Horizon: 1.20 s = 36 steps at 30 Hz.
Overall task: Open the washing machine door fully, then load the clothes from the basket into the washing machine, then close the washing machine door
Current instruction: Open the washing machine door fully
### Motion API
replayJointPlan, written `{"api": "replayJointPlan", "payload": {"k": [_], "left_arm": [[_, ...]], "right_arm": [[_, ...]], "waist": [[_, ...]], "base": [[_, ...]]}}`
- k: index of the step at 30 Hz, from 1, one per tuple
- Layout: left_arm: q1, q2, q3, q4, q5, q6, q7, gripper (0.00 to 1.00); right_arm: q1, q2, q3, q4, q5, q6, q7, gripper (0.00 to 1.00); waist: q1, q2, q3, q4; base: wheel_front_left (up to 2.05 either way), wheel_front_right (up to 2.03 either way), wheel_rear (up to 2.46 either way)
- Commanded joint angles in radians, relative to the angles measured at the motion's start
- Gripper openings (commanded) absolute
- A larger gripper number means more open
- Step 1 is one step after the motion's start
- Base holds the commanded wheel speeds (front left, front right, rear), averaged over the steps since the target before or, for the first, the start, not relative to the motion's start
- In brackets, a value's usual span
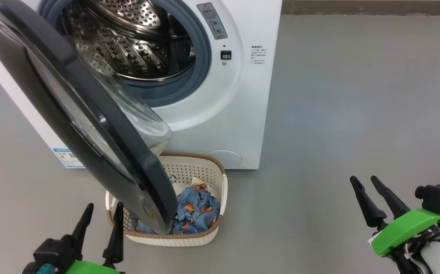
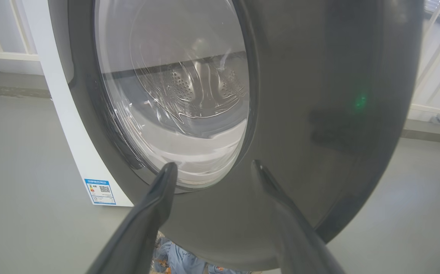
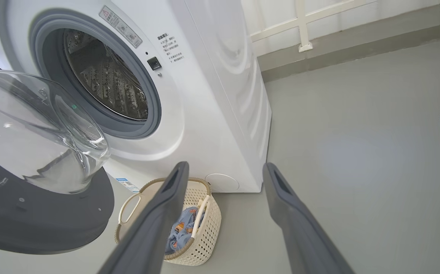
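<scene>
The white washing machine [image 1: 239, 95] stands with its round black-rimmed door [image 1: 101, 125] swung out partway over the basket [image 1: 212, 173], steel drum [image 1: 136, 42] exposed. Blue printed clothes [image 1: 197, 209] lie in the cream basket on the floor in front of the machine. My left gripper [image 1: 103, 211] is open, low at the left, just in front of the door's outer face [image 2: 319, 114], fingers apart from it. My right gripper [image 1: 364, 180] is open and empty, far to the right over bare floor. In the right wrist view the basket [image 3: 212, 224] and the clothes [image 3: 180, 234] sit between my fingers.
Grey floor [image 1: 357, 95] spreads to the right of the machine. A white railing [image 3: 303, 26] and a low wall ledge run behind it. A blue label [image 2: 100, 191] marks the machine's lower corner.
</scene>
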Motion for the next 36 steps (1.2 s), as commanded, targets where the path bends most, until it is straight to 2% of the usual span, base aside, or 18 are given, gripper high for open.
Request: {"api": "replayJointPlan", "payload": {"k": [1,5,9,26,28,36], "left_arm": [[-0.020,0.014,0.039,-0.025,-0.003,-0.001,-0.006,1.00],[-0.020,0.013,0.040,-0.027,-0.002,-0.001,-0.006,1.00],[-0.026,0.014,0.040,-0.029,-0.001,-0.001,-0.006,1.00],[-0.045,0.013,0.054,-0.024,-0.005,-0.001,-0.006,1.00],[-0.045,0.008,0.071,-0.024,-0.008,-0.001,-0.006,0.00],[-0.051,-0.015,0.179,-0.061,-0.001,-0.001,-0.006,0.00]], "right_arm": [[0.029,-0.001,-0.022,-0.034,-0.060,0.002,-0.012,1.00],[0.082,0.051,-0.123,-0.083,-0.186,0.002,-0.012,1.00],[0.120,0.088,-0.174,-0.097,-0.239,0.002,-0.012,1.00],[0.144,0.124,-0.187,-0.069,-0.309,0.002,-0.012,1.00],[0.146,0.125,-0.194,-0.075,-0.317,0.002,-0.012,1.00],[0.158,0.130,-0.229,-0.103,-0.348,0.002,-0.012,1.00]], "waist": [[0.0000,0.0000,0.002,0.001],[0.0000,0.0000,0.005,0.004],[0.0000,0.0000,0.014,0.006],[0.0000,0.0000,0.029,0.002],[0.0000,0.0000,0.026,0.003],[0.0000,0.0000,0.022,0.007]], "base": [[0.00,0.00,0.00],[0.00,0.00,0.00],[0.00,0.00,0.00],[0.00,0.00,0.00],[0.00,0.00,0.00],[0.00,0.00,0.00]]}}
